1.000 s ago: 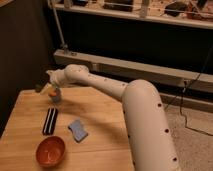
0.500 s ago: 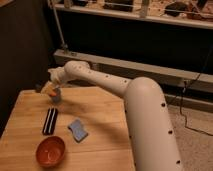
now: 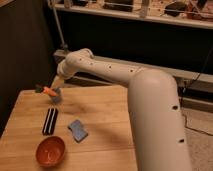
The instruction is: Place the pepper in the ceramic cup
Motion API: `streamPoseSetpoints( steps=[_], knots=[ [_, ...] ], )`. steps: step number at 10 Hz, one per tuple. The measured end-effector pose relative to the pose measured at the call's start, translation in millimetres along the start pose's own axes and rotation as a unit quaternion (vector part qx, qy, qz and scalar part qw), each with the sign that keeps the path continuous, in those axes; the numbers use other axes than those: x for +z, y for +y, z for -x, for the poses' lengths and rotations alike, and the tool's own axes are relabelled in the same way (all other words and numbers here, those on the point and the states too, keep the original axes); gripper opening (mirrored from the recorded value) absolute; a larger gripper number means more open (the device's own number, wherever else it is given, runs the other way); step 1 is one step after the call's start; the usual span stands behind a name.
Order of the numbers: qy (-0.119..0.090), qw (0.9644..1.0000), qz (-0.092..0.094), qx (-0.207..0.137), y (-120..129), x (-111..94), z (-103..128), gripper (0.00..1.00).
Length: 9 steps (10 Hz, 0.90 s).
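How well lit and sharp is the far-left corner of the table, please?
Camera view: soft all over; the table is warmly lit against a dark background; the pepper blurs across the ceramic cup, with the gripper just above them, an indistinct shape.

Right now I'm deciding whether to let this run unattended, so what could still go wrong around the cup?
1. The pepper lies across the top of the ceramic cup with its stem end sticking out sideways, so it may tip out rather than settle inside.
2. The gripper sits right by the cup near the table's far edge; pulling back could nudge the cup over or off.
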Motion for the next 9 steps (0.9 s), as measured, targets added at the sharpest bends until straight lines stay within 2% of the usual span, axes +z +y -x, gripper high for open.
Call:
streamPoseSetpoints(
  steps=[9],
  knots=[
    [-0.001, 1.0, 0.002, -0.001, 1.8, 1.9, 2.2, 0.8]
  ],
)
